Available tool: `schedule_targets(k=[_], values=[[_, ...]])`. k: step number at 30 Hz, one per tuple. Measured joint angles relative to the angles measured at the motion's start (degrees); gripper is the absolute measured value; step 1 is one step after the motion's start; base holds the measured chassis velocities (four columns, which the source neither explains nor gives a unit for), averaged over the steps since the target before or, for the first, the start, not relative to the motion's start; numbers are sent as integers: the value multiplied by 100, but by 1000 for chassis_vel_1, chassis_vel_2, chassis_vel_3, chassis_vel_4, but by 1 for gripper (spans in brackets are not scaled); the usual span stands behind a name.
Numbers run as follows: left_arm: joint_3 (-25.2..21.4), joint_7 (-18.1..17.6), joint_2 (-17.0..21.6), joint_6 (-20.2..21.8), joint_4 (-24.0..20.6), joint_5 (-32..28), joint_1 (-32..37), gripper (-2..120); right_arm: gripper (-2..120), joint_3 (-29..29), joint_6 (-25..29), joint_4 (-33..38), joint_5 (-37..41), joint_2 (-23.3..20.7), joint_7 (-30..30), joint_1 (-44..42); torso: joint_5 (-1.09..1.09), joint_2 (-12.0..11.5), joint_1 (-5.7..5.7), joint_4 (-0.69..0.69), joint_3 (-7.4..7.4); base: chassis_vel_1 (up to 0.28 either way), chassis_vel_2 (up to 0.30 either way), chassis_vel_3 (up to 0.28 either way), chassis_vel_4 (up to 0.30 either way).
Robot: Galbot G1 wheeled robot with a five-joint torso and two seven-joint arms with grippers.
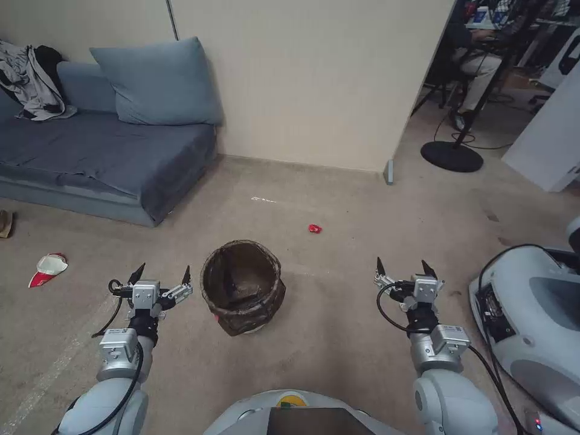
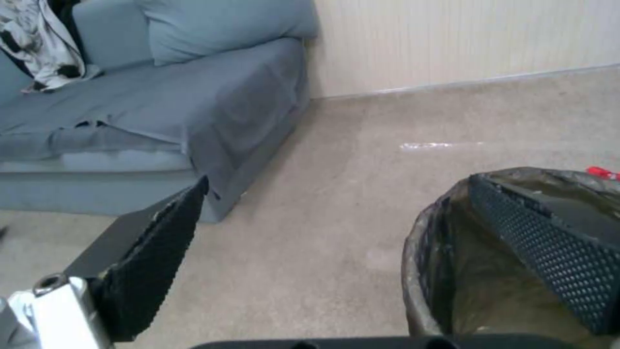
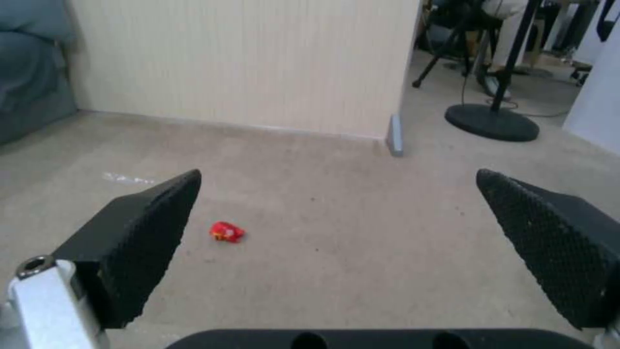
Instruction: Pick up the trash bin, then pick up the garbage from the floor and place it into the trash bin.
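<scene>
1. The trash bin [image 1: 243, 295] stands on the carpet floor [image 1: 338, 314] directly ahead of the robot, tilted a little, its dark bag folded over the rim.
2. The left gripper [image 1: 162, 275] hangs just beside the bin's left edge with its jaws spread wide and nothing between them. In the left wrist view one finger [image 2: 549, 252] seems to overlap the bin's rim [image 2: 426, 232], though I cannot tell whether it touches.
3. The right gripper [image 1: 403, 269] hovers well to the right of the bin, jaws wide apart and empty, with bare carpet below.
4. A small red wrapper [image 1: 314, 228] lies beyond the bin, toward the wall [image 1: 314, 78], with open floor all around it.
5. A crushed red-and-white paper cup [image 1: 48, 268] lies far left, near the blue sofa [image 1: 103, 157].
6. A white robot base [image 1: 538, 326] crowds the right edge; a round stand base [image 1: 452, 156] sits past the wall's corner.
</scene>
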Motion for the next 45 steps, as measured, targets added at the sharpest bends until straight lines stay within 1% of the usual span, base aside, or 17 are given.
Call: schedule_targets(k=[10,13,16,17,20,22,25,28,30,31,32,34,36,38,40,42,45], values=[[-58,89,13,75,32,-43,-64,100,100,48,0,-1,9,0,18,13,0,0,0,-1,-1,-4,6,2,-3],[-51,91,12,247,32,-101,-127,100,100,48,-1,-1,10,0,26,19,0,0,0,-1,-1,0,0,0,0],[-35,94,25,671,16,-324,-389,100,100,50,-10,-2,9,0,35,36,0,0,0,0,-1,0,0,0,0],[-35,94,25,671,16,-324,-389,100,100,50,-10,-2,9,0,35,36,0,0,0,0,-1,0,0,0,0],[-45,139,54,1188,33,-521,-890,100,100,58,-30,-20,9,0,56,76,0,0,0,-2,-1,0,0,0,0],[-50,173,63,1301,57,-534,-1012,100,100,59,-33,-28,9,0,64,86,0,0,0,-2,0,0,0,0,0],[-24,279,140,1728,226,-533,-1418,100,100,58,-59,-92,10,0,88,153,0,0,0,-2,0,0,0,0,0],[7,314,201,1861,335,-521,-1551,100,100,53,-95,-116,8,0,96,195,0,0,0,-1,0,0,0,0,0],[39,334,300,2064,500,-527,-1746,100,100,43,-135,-151,7,0,138,252,-1,0,0,0,0,0,0,0,0],[55,333,382,2207,620,-587,-1883,100,100,34,-162,-177,-1,0,167,294,0,0,0,-2,0,0,0,0,0],[55,333,382,2207,620,-587,-1883,100,100,34,-162,-177,-1,0,167,294,0,0,0,-2,0,0,0,0,0],[50,315,465,2443,754,-703,-2029,100,100,-28,-284,-246,-24,1,189,434,-1,0,0,-3,0,0,0,0,0],[31,259,495,2637,868,-760,-2117,100,100,-95,-403,-340,-43,0,180,583,0,0,0,1,0,0,0,0,0],[58,216,529,2746,972,-779,-2202,100,100,-115,-449,-393,-48,0,169,652,0,0,0,4,0,0,0,0,0],[188,205,620,2869,1232,-785,-2449,100,100,-117,-485,-494,-55,-1,162,704,-2,0,0,1,0,0,0,0,0],[236,206,650,2897,1305,-783,-2514,100,100,-115,-491,-521,-58,1,164,713,-1,0,0,-1,0,0,0,0,0],[535,170,830,3021,1638,-782,-2850,100,100,-77,-515,-659,-98,0,123,763,-2,0,0,-3,0,0,0,0,0]])
